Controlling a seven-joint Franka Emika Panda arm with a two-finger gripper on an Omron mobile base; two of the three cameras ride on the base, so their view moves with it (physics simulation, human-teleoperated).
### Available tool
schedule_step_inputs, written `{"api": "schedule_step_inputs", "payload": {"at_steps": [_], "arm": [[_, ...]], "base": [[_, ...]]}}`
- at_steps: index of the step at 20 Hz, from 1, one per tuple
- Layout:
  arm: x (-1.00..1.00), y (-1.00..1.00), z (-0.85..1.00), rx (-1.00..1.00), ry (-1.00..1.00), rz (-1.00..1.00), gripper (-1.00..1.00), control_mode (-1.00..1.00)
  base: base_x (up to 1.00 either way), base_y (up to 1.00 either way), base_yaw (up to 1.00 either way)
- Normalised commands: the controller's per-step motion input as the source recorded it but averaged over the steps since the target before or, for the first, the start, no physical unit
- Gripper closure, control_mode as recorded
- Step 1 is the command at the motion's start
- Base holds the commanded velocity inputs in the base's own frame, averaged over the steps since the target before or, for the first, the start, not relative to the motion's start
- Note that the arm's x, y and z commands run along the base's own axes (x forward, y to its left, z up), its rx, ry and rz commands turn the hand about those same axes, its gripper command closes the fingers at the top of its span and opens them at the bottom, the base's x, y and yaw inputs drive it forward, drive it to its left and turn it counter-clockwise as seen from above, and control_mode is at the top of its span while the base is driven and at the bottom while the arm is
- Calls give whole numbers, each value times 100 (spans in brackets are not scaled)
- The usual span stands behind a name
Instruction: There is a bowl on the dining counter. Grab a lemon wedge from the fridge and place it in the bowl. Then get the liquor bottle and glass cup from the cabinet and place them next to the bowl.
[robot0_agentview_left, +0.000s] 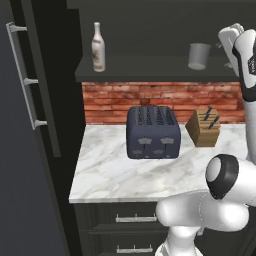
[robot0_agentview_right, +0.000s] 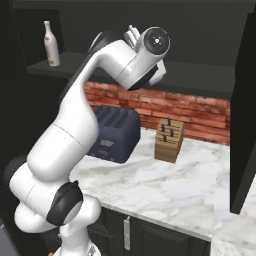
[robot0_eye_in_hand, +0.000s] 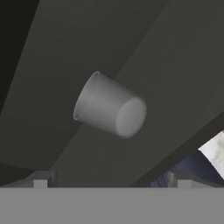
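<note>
The tall dark cabinet door (robot0_agentview_left: 22, 150) with its long pale metal handle stands open along the left of the left base view. Beside it the white veined marble bench (robot0_agentview_left: 125, 175) runs beneath a band of red brick wall (robot0_agentview_left: 160, 95). Above the brick, the dark open cabinet shelf (robot0_agentview_left: 150, 75) carries the task's two things, well apart from each other.

The white robot arm (robot0_agentview_right: 75, 135) rises from the base and bends up to shelf height, its wrist reaching in toward the cabinet.

On the bench, against the brick, sits a dark navy-blue four-slot toaster (robot0_agentview_left: 152, 132). Just to its right, apart from it, stands a light wooden knife block (robot0_agentview_left: 204, 127) with black handles sticking out of its top.

The slim white glass liquor bottle (robot0_agentview_left: 98, 48) stands upright at the left end of the shelf. The grey translucent glass cup (robot0_agentview_left: 199, 56) stands upright further right on the same shelf, near the arm's wrist. In the hand view the cup (robot0_eye_in_hand: 109, 106) lies ahead of the hand, on the dark shelf surface, untouched.

The hand (robot0_eye_in_hand: 112, 183) is spread to its widest, its two fingertips (robot0_eye_in_hand: 40, 183) standing far apart at the bottom of the hand view, with nothing between them; the cup sits clear of both.
</note>
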Motion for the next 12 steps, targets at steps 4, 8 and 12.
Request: {"api": "schedule_step_inputs", "payload": {"at_steps": [4, 8, 12], "arm": [[31, 0, -1, 0, 0, 0, -100, -100], [35, 0, -2, 0, 0, 0, -100, -100], [35, 0, -3, 0, 0, 0, -100, -100]], "base": [[0, 0, 0], [0, 0, 0], [0, 0, 0]]}}
